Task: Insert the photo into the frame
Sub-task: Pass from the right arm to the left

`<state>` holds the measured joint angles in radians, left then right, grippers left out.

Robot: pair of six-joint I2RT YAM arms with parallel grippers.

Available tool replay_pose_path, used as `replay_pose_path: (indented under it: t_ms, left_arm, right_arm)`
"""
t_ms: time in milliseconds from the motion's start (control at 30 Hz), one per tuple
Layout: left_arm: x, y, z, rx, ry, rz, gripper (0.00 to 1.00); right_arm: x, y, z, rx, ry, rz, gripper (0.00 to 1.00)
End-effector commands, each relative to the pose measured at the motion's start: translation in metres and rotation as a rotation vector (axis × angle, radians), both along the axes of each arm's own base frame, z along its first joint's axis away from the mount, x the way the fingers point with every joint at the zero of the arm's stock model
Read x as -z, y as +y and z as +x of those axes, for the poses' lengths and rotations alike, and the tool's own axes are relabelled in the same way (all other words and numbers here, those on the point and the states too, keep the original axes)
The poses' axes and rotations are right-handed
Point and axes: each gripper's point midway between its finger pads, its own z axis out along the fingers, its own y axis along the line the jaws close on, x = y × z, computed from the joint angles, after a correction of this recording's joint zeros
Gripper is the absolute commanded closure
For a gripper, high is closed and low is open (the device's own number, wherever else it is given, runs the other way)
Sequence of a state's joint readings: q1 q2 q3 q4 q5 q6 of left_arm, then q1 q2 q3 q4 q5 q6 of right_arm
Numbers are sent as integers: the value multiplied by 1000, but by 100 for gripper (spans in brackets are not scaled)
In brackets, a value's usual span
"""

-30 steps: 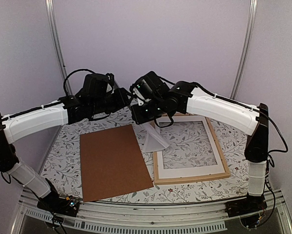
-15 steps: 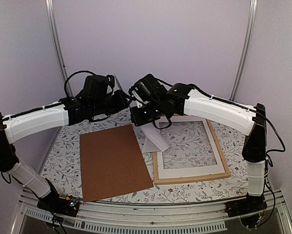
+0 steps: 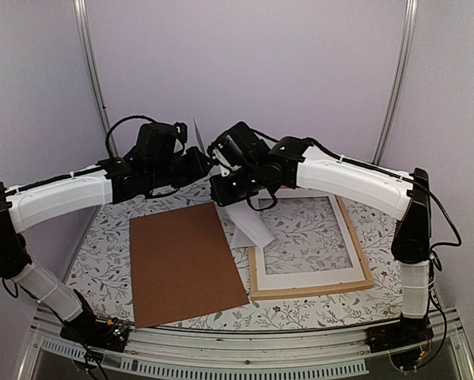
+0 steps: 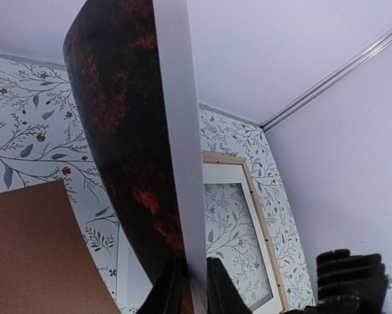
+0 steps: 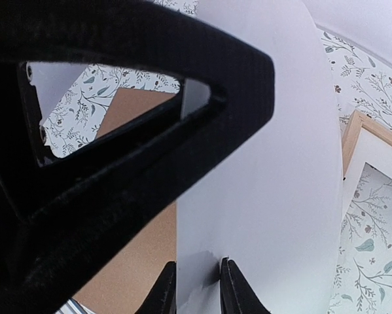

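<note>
The photo point(image 3: 251, 228) is held in the air at the back centre, bowed between both grippers. My left gripper point(image 4: 190, 288) is shut on one end, with the dark reddish-brown face point(image 4: 130, 150) rising to the left of its jaws. Seen from above, that gripper point(image 3: 203, 162) is just left of the right one point(image 3: 238, 198). My right gripper point(image 5: 197, 288) pinches the edge of the photo's white back point(image 5: 267, 196), its jaws only narrowly apart. The light wood frame point(image 3: 312, 291) lies flat on the table at the right, below the photo.
A white mat point(image 3: 300, 279) with a cut-out window lies inside the frame. A brown backing board point(image 3: 185, 261) lies on the floral tablecloth left of the frame. Purple walls close off the back and sides.
My left jaws have closed onto the photo. The right gripper has barely moved, and the photo's hanging white end is about where it was.
</note>
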<state>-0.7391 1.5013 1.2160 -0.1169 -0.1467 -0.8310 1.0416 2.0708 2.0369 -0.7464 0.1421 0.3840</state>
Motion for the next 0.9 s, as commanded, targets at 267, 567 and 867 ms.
replay_pose_path:
  t_ms: [267,567,867]
  left_arm:
    - [4,3,5,-6,-4,7,91]
    - [-3,14,5,-20,-20,6,100]
    - [-31,41,2,-45,-101,14,100]
  right_arm:
    - [11,12,-6,-26,32,16,68]
    - [6,5,-8,-20,20,10,41]
    - [-25,-9,-23,-66,-1,70,20]
